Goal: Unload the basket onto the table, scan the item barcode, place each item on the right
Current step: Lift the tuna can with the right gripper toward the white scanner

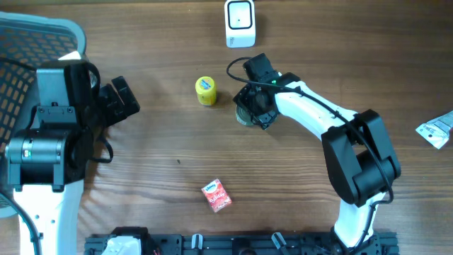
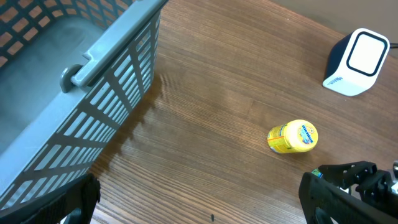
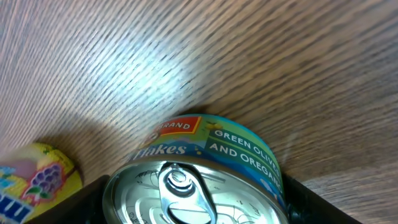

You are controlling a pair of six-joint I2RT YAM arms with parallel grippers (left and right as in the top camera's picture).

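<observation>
A tin can (image 3: pixel 205 180) with a silver pull-tab lid and a blue-green label stands on the wooden table. My right gripper (image 3: pixel 196 202) reaches round it, its black fingers pressed against the can's two sides. From overhead, the right gripper (image 1: pixel 251 106) covers most of the can (image 1: pixel 244 117) at the table's middle. The white barcode scanner (image 1: pixel 240 23) stands at the far edge, also in the left wrist view (image 2: pixel 357 61). My left gripper (image 2: pixel 199 208) hangs open over bare wood at the left (image 1: pixel 124 99), holding nothing.
A yellow bottle (image 1: pixel 206 91) lies just left of the can, and shows in both wrist views (image 2: pixel 293 137) (image 3: pixel 37 183). A red packet (image 1: pixel 216 195) lies near the front. A grey basket (image 1: pixel 28 57) stands at the far left. A white packet (image 1: pixel 437 129) lies at the right edge.
</observation>
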